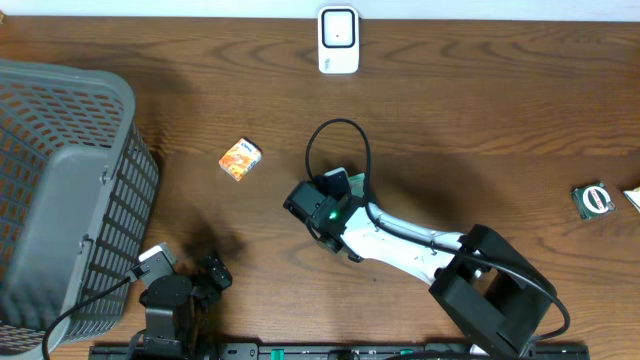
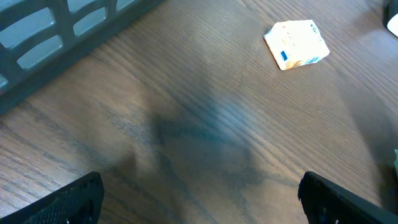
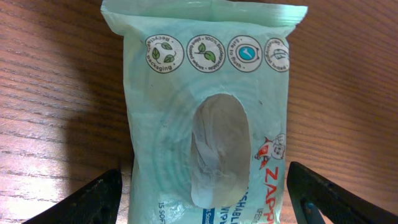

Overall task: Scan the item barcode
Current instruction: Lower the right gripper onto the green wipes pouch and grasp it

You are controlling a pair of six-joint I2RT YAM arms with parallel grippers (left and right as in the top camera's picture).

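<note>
The item is a pale green packet of wipes (image 3: 205, 93) lying flat on the wooden table, flap side up; no barcode shows on this face. My right gripper (image 3: 205, 190) is open and straddles its near end, each finger (image 3: 93, 199) a narrow gap from the packet's edge. From overhead the right gripper (image 1: 318, 212) covers most of the packet (image 1: 353, 186) at the table's middle. A white scanner (image 1: 338, 40) stands at the far edge. My left gripper (image 2: 202, 193) is open over bare wood at the front left (image 1: 212, 272).
A grey mesh basket (image 1: 60, 190) fills the left side, its wall (image 2: 50, 37) close to the left arm. A small orange box (image 1: 240, 158) lies left of centre (image 2: 296, 43). A dark green item (image 1: 594, 198) sits at the right edge.
</note>
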